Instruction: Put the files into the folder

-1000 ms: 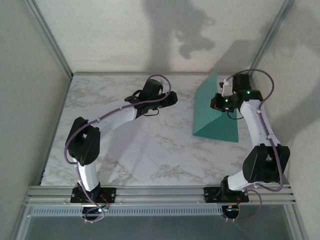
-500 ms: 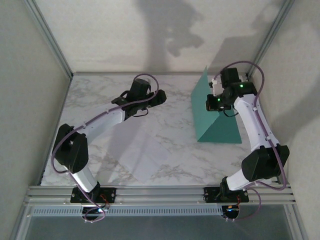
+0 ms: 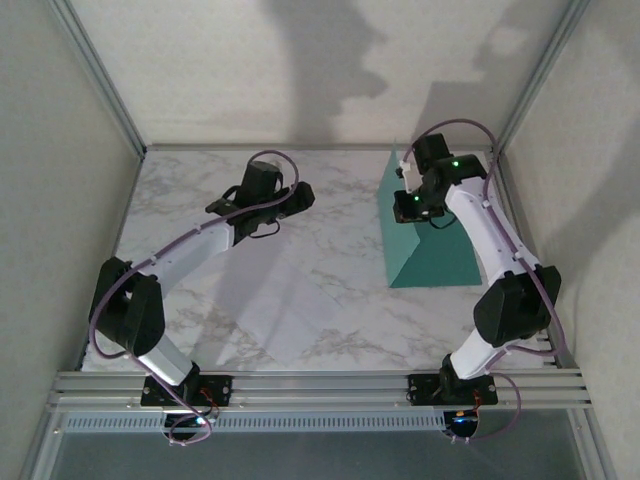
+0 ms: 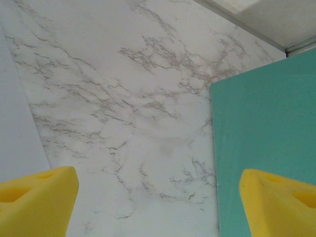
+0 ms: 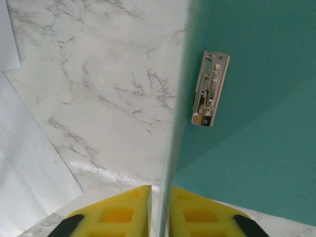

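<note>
Shows a teal folder (image 3: 432,262) half open on a grey-veined marble table (image 3: 330,215), one leaf flat, the other tilted up. Sets the yellow fingers of the right gripper (image 5: 160,213) narrow, one on each side of that raised leaf's edge, with a sliver of gap at one finger; cannot tell whether clamped or loose. Bears a small pale metal fastener (image 5: 210,89) on the folder's inner face, by the fold. Hides part of the flat leaf under the right arm (image 3: 490,235). Has the left gripper (image 4: 158,205) spread wide and empty, left of the folder. Lays the files (image 3: 272,300), white sheets, flat, left of and in front of the folder, apart from it. Closes in with pale walls (image 3: 200,70) and aluminium posts (image 3: 100,80), arm shadows behind the folder.
</note>
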